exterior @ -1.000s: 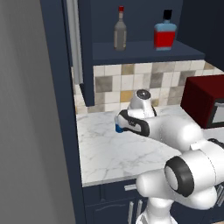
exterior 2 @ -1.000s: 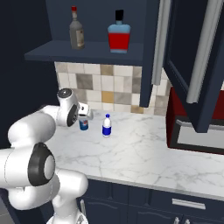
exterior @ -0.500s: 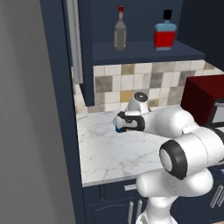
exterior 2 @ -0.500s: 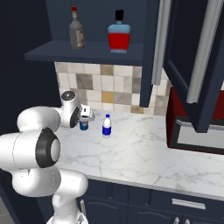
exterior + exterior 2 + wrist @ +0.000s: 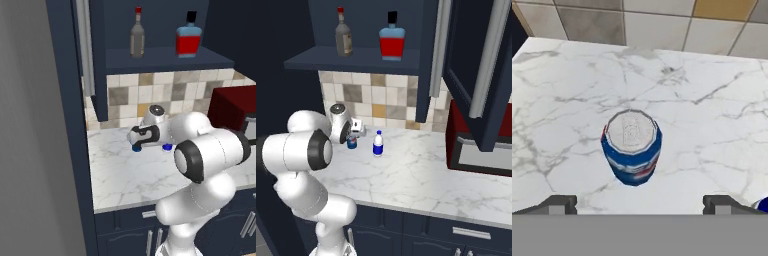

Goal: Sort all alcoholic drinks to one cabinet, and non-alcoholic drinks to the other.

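Note:
The short blue can (image 5: 632,150) stands upright on the marble counter (image 5: 712,100), its silver top facing the hand. My gripper (image 5: 639,204) is open just above it, with one fingertip (image 5: 559,204) on each side and apart from the can. In the base views the gripper (image 5: 137,141) (image 5: 355,131) hangs over the can (image 5: 136,148) (image 5: 351,144). The small white bottle with a blue label (image 5: 377,144) stands to the can's right. On the open cabinet's shelf (image 5: 356,62) stand the slim grey-brown bottle (image 5: 343,37) (image 5: 137,34) and the squat red bottle (image 5: 392,42) (image 5: 189,39).
A navy cabinet door with a silver bar handle (image 5: 85,50) hangs open at the left of the shelf. Another open door (image 5: 481,75) stands at the right, above a dark red microwave (image 5: 476,145) (image 5: 232,107). A tiled wall (image 5: 376,97) backs the counter.
The arm's elbow and forearm have lifted higher. The hand has stayed low over the blue can, with its jaws still wide.

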Tool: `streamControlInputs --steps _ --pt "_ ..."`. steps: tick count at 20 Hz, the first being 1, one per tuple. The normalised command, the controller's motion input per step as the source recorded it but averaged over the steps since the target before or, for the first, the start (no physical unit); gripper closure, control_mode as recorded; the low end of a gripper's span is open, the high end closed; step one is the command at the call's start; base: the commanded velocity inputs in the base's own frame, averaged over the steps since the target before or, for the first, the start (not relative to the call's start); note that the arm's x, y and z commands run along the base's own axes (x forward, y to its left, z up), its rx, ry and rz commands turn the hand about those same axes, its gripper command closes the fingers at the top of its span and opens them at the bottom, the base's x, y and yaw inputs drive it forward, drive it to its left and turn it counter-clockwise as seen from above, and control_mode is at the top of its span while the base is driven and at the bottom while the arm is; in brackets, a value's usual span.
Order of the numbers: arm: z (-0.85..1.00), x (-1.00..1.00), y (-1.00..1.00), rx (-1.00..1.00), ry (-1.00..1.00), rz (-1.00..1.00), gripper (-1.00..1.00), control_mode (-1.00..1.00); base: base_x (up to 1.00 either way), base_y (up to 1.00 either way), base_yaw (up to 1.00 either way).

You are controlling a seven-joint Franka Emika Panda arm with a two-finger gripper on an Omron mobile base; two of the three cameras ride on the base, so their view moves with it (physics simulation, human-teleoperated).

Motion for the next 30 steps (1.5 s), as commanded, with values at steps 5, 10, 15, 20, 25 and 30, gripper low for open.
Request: streamControlInputs --steps 5,10,15,20,25,30 --pt "-0.16 0.35 0.04 0.0 0.0 0.0 -1.0 -1.0 0.0 0.0 0.0" --pt "-0.21 0.32 0.08 0.0 0.0 0.0 -1.0 -1.0 0.0 0.0 0.0" --pt "-0.2 0.29 0.11 0.0 0.0 0.0 -1.0 -1.0 0.0 0.0 0.0" --pt "-0.17 0.3 0.11 0.0 0.0 0.0 -1.0 -1.0 0.0 0.0 0.0" --pt "-0.12 0.07 0.06 0.0 0.0 0.0 1.0 -1.0 0.0 0.0 0.0" --pt "-0.09 0.0 0.0 0.0 0.0 0.0 1.0 -1.0 0.0 0.0 0.0"
